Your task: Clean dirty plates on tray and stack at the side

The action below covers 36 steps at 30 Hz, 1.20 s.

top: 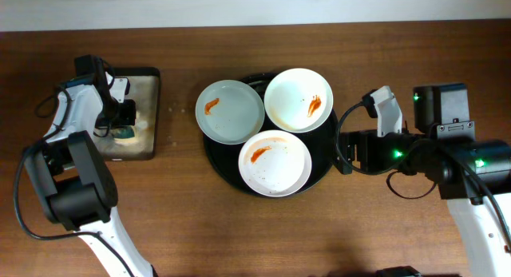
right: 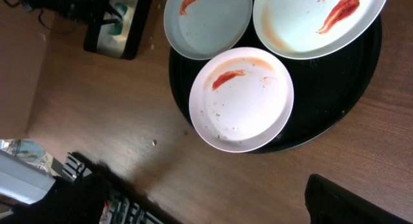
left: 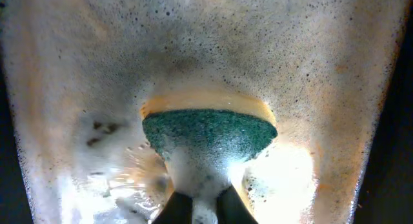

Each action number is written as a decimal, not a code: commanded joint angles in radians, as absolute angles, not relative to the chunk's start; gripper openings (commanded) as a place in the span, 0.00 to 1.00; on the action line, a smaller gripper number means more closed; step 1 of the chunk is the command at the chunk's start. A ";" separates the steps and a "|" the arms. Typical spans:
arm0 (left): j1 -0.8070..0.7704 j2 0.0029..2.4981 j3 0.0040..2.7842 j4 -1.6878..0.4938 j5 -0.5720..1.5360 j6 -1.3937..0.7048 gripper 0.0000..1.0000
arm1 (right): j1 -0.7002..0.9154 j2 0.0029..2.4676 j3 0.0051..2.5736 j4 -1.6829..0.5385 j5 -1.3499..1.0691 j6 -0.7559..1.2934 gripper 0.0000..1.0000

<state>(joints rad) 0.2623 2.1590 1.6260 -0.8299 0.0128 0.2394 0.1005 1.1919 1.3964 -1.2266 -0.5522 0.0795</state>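
Three white plates smeared with red sauce sit on a round black tray (top: 326, 145): one at the left (top: 230, 111), one at the back right (top: 298, 99), one at the front (top: 275, 162). My left gripper (top: 120, 127) is down in a soapy tray (top: 152, 101), shut on a green and yellow sponge (left: 210, 130) covered in foam. My right gripper (top: 345, 152) is open and empty, just right of the black tray. The right wrist view shows the front plate (right: 242, 98), the left plate (right: 206, 20) and the back right plate (right: 316, 20).
The soapy tray stands at the far left of the wooden table and also shows in the right wrist view (right: 119, 30). Bare table lies in front of the black tray (right: 335, 101) and between the two trays. Cables hang by the left arm.
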 commanded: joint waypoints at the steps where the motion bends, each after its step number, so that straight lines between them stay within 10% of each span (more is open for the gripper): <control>1: 0.265 2.180 1.637 -0.833 0.023 0.233 0.00 | 0.097 1.184 1.418 -1.227 -0.565 0.087 0.99; 36: 0.263 2.080 1.636 -0.839 0.243 0.173 0.00 | 0.097 1.185 1.418 -1.189 -0.564 0.097 0.99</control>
<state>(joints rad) 0.2623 2.1147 1.6142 -0.8032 0.0864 0.1860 0.1005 1.1919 1.3964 -1.2060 -0.5522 0.0826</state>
